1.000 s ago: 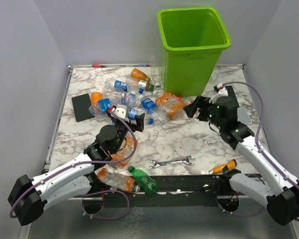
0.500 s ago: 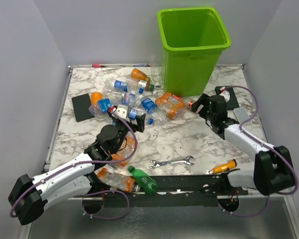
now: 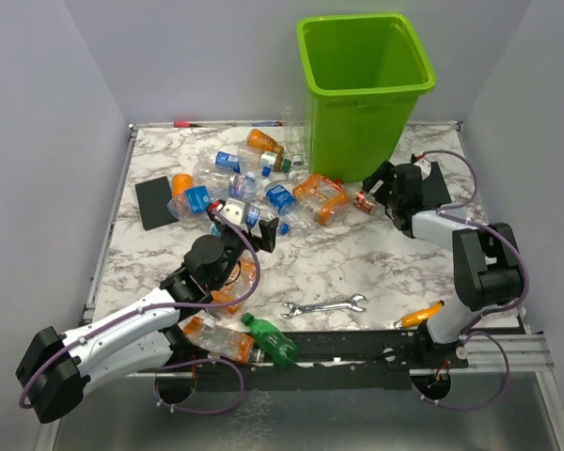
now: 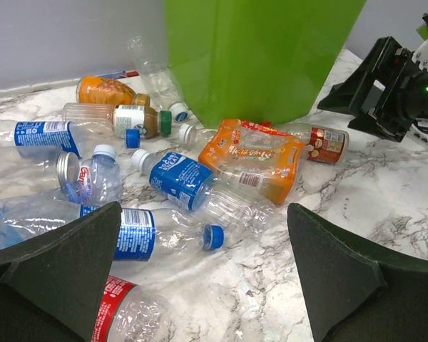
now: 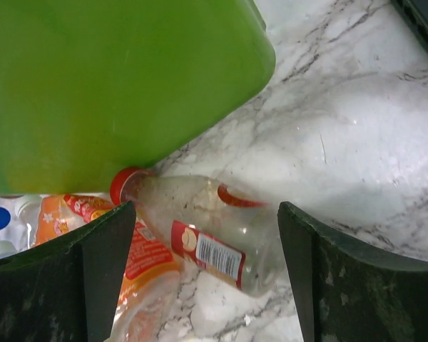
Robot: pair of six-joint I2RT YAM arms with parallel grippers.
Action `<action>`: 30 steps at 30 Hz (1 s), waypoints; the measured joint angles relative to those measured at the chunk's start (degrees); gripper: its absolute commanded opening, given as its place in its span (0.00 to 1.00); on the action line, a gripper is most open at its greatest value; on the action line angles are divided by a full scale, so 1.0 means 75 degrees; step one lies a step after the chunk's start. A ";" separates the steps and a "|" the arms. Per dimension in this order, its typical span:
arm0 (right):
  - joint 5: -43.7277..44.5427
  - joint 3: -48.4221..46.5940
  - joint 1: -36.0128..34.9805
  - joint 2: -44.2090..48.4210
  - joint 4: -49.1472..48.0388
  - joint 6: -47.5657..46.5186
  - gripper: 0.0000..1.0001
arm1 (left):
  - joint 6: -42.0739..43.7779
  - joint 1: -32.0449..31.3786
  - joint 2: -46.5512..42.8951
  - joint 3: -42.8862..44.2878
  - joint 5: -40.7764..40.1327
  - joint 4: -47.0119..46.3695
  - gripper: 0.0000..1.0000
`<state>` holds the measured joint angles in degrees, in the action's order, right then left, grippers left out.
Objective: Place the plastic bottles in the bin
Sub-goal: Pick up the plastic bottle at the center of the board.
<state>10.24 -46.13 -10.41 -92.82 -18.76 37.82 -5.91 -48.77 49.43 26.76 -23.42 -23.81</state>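
Near edge of the counter [image 3: 357, 263]: a green bottle [image 3: 271, 340] and an orange bottle [image 3: 211, 335] lie just beside each other by the left arm's base. The silver wrench [image 3: 324, 306] and orange-handled screwdriver [image 3: 417, 315] lie to their right. All four sit where they did 1.0 s ago.

Left arm: posture nearly as before, only a slight shift. The left pincer [image 4: 205, 210] hangs with its jaws wide apart and nothing between them, over the near side of the bottle pile [image 3: 249, 183]. The left wrist view shows a blue-labelled bottle [image 4: 182, 178] just ahead and a crushed orange bottle [image 4: 253, 160] beyond it. The pile is unchanged across the three top views. A black pad [image 3: 154, 202] lies left of the pile, unmoved.

Right arm: the main change. At 1.0 s ago it reached in long from the near right corner. Now the elbow is folded up and drawn in along the counter's right side, and the wrist sits closer to the bin.

The right pincer [image 5: 205, 206] has its jaws apart, poised above and just short of a clear red-labelled bottle [image 5: 207, 246]. This bottle lies on its side on the counter with its red cap close against the bin's foot. The fingers are not yet around it.

Far: the bin [image 3: 362, 132] stands upright at the back, right of centre, in the same place. Every bottle in view lies on the counter, outside it
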 measured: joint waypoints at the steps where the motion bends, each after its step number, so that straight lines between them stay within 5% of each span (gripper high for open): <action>1: -0.0105 -0.0105 0.0052 -0.0169 -0.0099 -0.0017 0.83 | 0.0000 0.0000 0.0023 0.0000 0.0006 0.0000 0.99; 14: -0.1620 0.0816 0.0090 -0.0478 -0.0927 0.0358 0.74 | 0.0023 -0.0003 0.0152 0.0017 0.0242 0.0000 0.99; 30: -0.2028 0.1134 -0.0216 0.0166 0.0000 -0.0370 0.83 | 0.0020 -0.0017 0.0230 0.0102 0.0618 0.0003 0.99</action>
<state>-4.97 -37.63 -12.03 -91.57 -18.76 35.05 -5.76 -48.90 51.16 27.53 -18.79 -23.79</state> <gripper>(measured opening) 0.833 0.990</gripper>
